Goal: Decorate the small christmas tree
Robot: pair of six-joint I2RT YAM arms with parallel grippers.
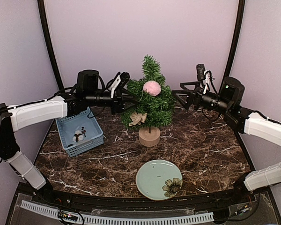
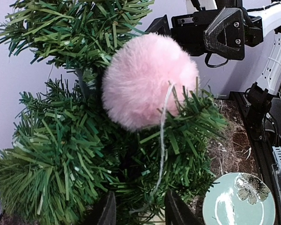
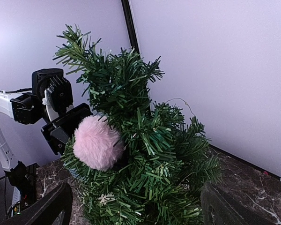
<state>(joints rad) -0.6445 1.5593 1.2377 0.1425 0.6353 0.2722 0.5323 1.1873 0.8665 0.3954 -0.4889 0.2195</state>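
From the left, our left claw [image 2: 139, 208] is nearer, in among the left branches of the small christmas tree [image 1: 157, 110], jaws narrowly apart; only its wrist view shows the thread [image 2: 163, 140] of the pink pompom [image 2: 147, 86] hanging between them. The tree stands upright, centre-far on the table [image 1: 201, 150], and the right claw [image 1: 177, 99] gapes wide and empty just right of it

Robot test cell in a lab: marbled counter [image 1: 201, 150] enclosed by plain lilac backdrop panels [image 1: 140, 33], black frame poles [image 1: 49, 42], slotted cable duct [image 1: 131, 219] along the near edge.
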